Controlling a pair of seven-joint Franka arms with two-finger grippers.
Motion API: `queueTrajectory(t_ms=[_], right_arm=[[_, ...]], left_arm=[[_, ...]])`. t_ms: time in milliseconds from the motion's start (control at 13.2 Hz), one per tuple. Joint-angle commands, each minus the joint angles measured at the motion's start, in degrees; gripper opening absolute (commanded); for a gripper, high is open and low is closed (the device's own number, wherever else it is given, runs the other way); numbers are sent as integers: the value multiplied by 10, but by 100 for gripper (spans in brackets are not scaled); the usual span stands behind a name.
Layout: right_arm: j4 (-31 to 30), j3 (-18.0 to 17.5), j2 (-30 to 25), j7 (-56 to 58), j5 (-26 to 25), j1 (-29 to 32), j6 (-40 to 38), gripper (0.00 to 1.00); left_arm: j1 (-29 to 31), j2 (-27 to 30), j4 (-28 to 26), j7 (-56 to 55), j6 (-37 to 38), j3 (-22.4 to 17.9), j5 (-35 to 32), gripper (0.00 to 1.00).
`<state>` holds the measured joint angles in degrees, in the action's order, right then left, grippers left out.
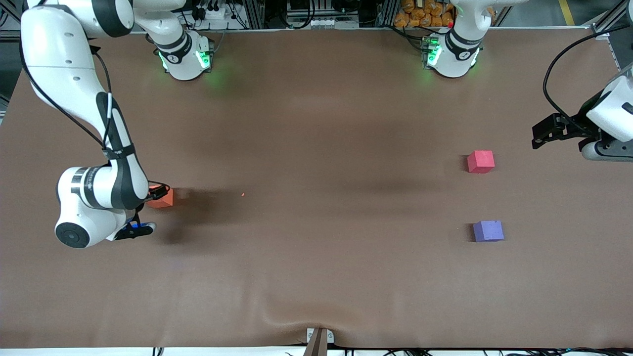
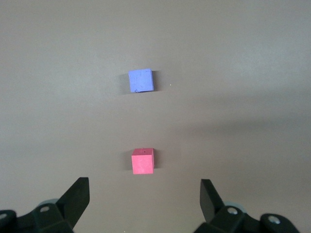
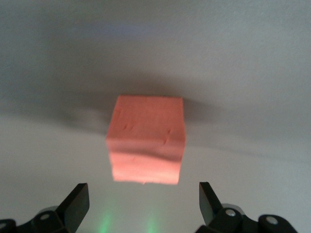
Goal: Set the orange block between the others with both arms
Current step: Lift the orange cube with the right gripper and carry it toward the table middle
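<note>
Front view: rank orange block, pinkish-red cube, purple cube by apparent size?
1. Pinkish-red cube and purple cube: look about alike, so no ranking between them.
2. Orange block: shows smallest, but the right arm covers part of it, so its full size is unsure.

Cubes on counter [image 1: 316,277]: three in all. One orange block [image 1: 162,199], one pinkish-red cube [image 1: 480,161], one purple cube [image 1: 488,231]. Robot arms: two, each with green-lit base. Grippers: two, left gripper [image 2: 145,194] and right gripper [image 3: 144,196]. Fingers: two per gripper, four in total. Counter: one, brown.
</note>
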<state>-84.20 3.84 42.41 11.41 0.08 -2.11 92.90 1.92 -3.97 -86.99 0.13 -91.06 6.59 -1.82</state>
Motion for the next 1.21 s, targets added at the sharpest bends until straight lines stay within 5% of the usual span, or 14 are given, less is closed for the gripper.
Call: queueTrajectory(t_ms=[0,757,1135], right_arm=[[5,-5,10,-5,1,5,24,100],[-18,-5,21,-6,2,3,70,98],[-21,-5,22,-8,5,0,67,65]], left_arm=[[7,6,1,1,4,2,13,100],[7,6,1,1,4,2,14,100],[8,6,1,1,4,2,14,100]])
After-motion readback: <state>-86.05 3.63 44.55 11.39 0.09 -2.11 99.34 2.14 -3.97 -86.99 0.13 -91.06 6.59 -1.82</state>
